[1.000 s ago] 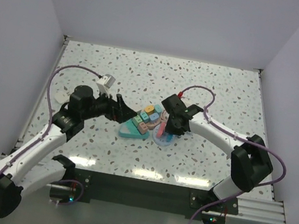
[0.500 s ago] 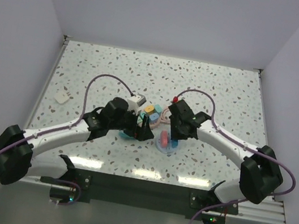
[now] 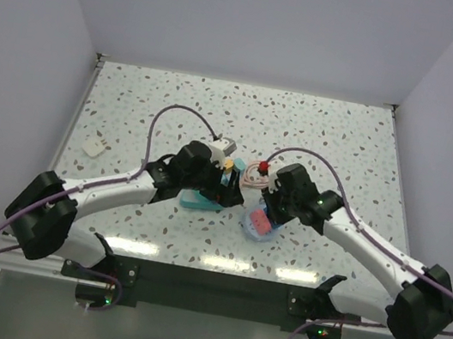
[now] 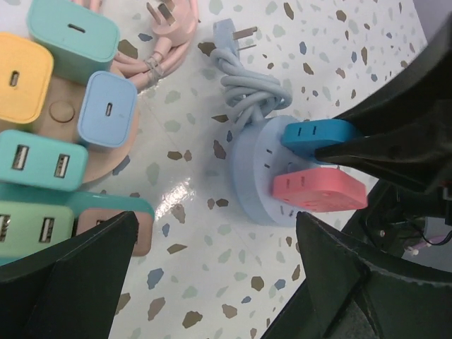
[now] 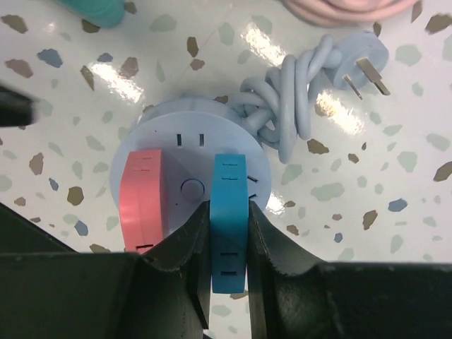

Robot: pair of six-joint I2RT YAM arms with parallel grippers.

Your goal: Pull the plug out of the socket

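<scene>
Round pale-blue socket [image 5: 187,131], cord knotted beside it | plugs seated: two, blue plug [image 5: 229,180] and pink plug [image 5: 145,201] | right gripper [image 5: 229,222] pinches blue plug | left gripper [image 4: 215,226] spread wide

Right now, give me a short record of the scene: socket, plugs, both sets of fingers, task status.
socket: round, pale blue, tilted up off the table, its cord bundled beside it
blue plug: seated in the socket
pink plug: seated in the socket beside the blue plug
right fingers: closed on the two sides of the blue plug
left fingers: wide open, holding nothing, near the socket
status: blue plug gripped, not yet pulled off
</scene>
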